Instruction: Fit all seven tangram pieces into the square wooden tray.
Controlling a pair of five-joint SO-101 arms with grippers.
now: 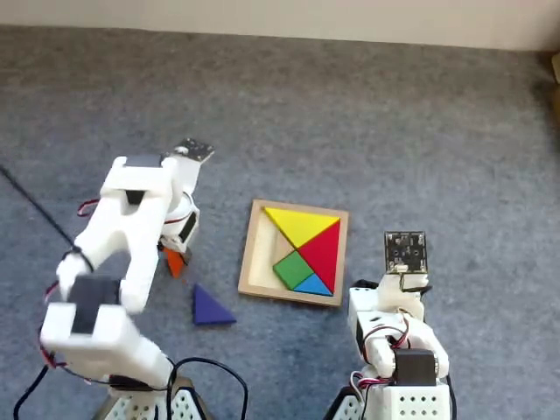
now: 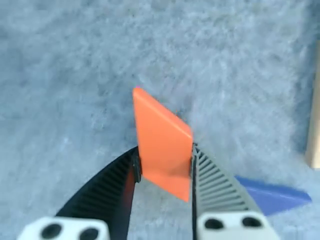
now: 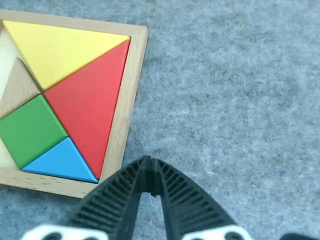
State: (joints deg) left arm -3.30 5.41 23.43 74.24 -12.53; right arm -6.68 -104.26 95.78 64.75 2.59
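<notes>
- The left end effector is clenched on the orange piece.
- The right end effector is pinched shut on nothing, just beside the tray.
- Placing orange looks to be the step in hand; next it likely needs carrying to the tray's bare side and turning to fit.

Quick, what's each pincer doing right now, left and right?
Left pincer: closed on the orange piece.
Right pincer: closed, holding nothing.
</notes>
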